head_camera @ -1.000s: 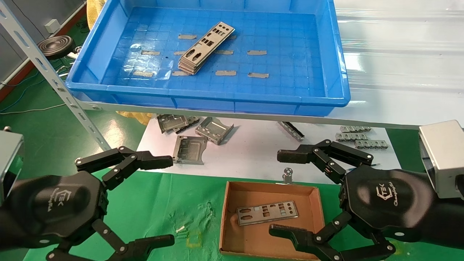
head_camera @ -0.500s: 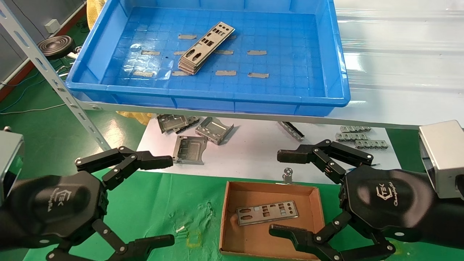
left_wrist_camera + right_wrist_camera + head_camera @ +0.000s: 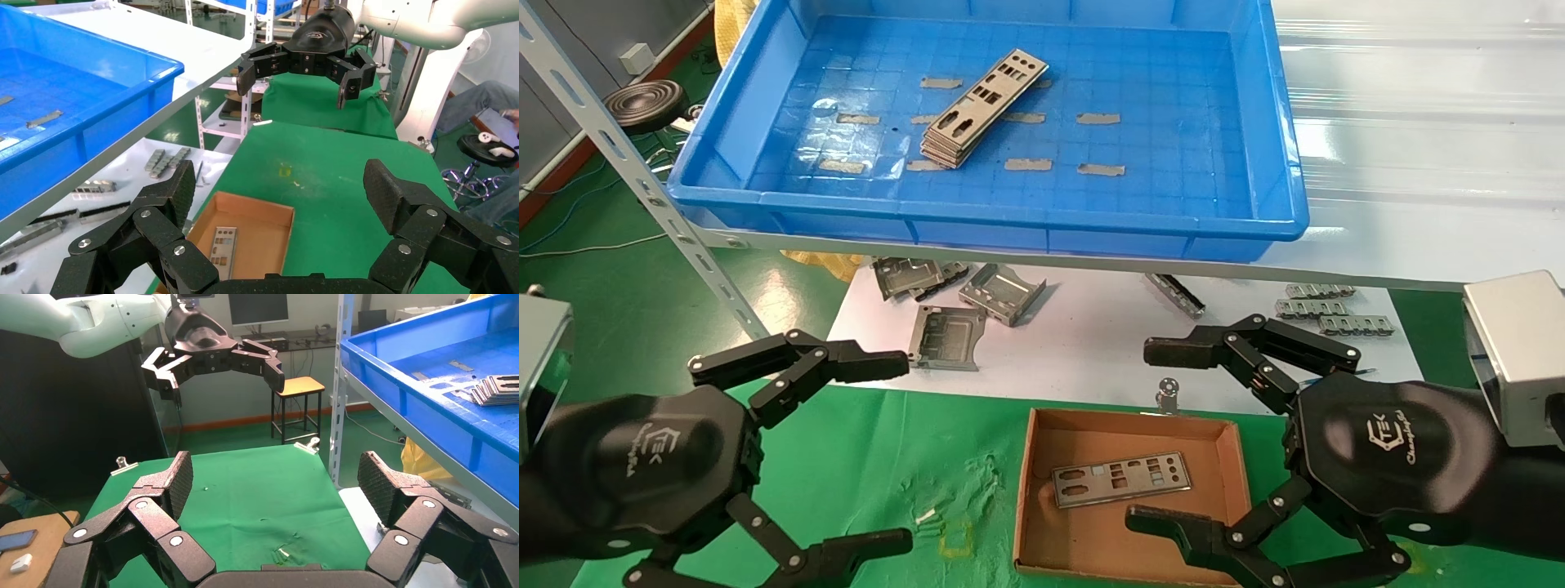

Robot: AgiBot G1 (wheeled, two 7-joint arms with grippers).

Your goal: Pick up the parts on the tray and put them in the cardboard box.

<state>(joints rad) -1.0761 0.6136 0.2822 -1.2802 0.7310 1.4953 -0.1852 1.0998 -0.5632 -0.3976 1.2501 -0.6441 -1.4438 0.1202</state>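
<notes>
A stack of grey punched plates (image 3: 981,110) lies slanted in the blue tray (image 3: 764,196) on the upper shelf; it also shows in the right wrist view (image 3: 499,389). One plate (image 3: 1122,479) lies flat in the cardboard box (image 3: 1028,490), seen too in the left wrist view (image 3: 221,244). My left gripper (image 3: 887,449) is open and empty above the green cloth, left of the box. My right gripper (image 3: 1152,433) is open and empty, hovering over the box's right side.
Folded grey brackets (image 3: 952,302) and ridged clip strips (image 3: 1324,310) lie on the white sheet under the shelf. A slanted shelf post (image 3: 641,184) stands at the left. A metal clip (image 3: 1167,394) sits behind the box. Green cloth (image 3: 911,457) covers the table.
</notes>
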